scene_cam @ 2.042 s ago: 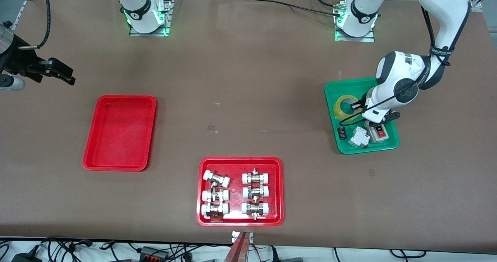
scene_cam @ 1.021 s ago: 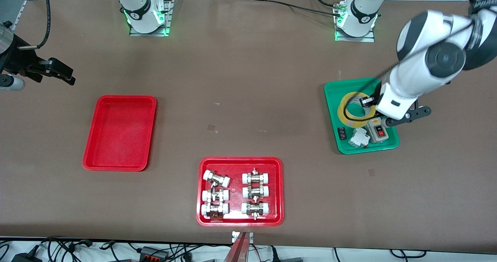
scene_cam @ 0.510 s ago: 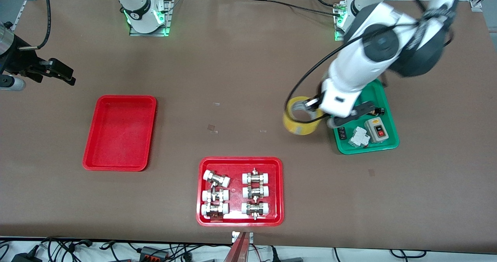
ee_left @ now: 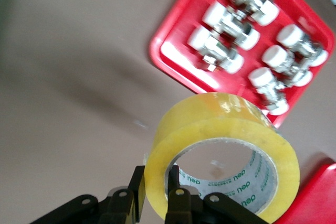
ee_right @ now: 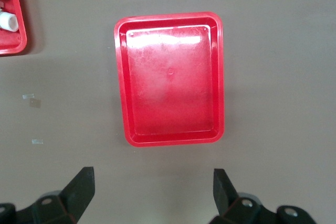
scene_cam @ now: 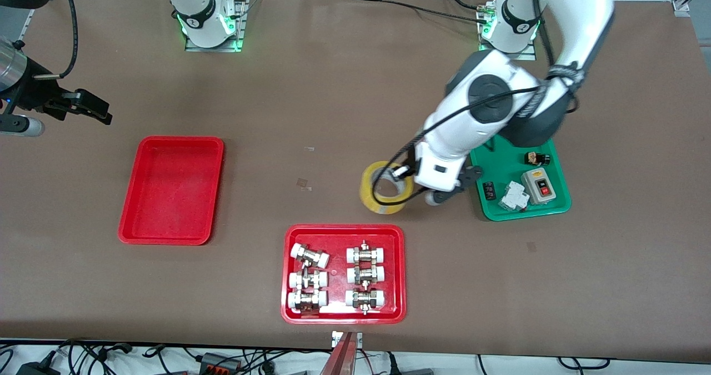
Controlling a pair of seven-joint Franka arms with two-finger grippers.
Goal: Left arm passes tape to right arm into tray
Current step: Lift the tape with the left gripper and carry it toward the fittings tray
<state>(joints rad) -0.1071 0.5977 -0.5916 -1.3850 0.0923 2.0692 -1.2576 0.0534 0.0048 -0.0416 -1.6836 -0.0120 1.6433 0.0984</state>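
Two grippers in view: left gripper (scene_cam: 404,176) pinches the tape (scene_cam: 387,195) by its wall, over bare desk (scene_cam: 333,114) between green tray (scene_cam: 502,166) and fittings tray (scene_cam: 343,273). Right gripper (ee_right: 152,187), spread, waits above the tray (scene_cam: 171,189).

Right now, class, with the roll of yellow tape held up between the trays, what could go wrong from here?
1. The left gripper pinches only one wall of the translucent yellow tape roll, so it may swing or slip.
2. If dropped, it could land on the red tray of white-capped metal fittings close by.
3. The open right gripper waits over the table near the plain red plastic tray, so handover alignment could miss.
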